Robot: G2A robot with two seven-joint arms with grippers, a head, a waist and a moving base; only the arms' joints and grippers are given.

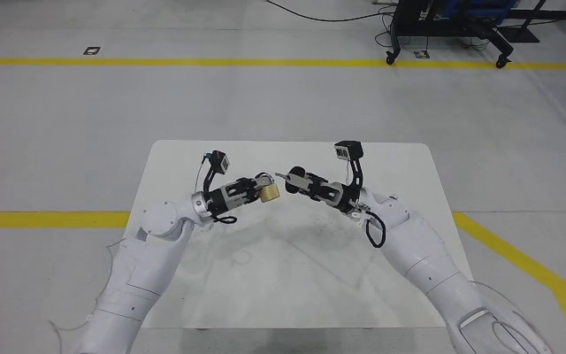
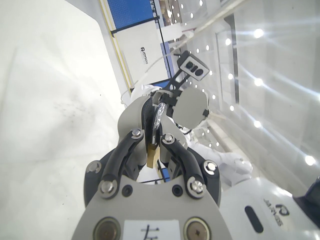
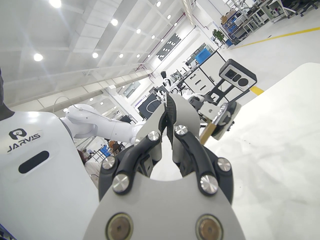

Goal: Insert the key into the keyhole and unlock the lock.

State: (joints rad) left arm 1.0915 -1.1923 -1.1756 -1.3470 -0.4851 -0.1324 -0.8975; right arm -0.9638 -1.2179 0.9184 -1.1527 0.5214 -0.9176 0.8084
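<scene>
The left end effector (image 2: 156,108) clamps the lock (image 2: 153,154), judged rigid, slick metal best held on its flat faces; the right end effector (image 3: 168,98) is pinched narrow, contents indeterminate.

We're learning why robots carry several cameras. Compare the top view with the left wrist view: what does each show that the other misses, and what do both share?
Top view only: the full outline of the white rectangular table and a black wheeled cart behind. Left wrist view only: a blue-and-white panel and bright ceiling lights. Shared: the small brass padlock gripped in the left end effector, with the right end effector facing it closely.
</scene>
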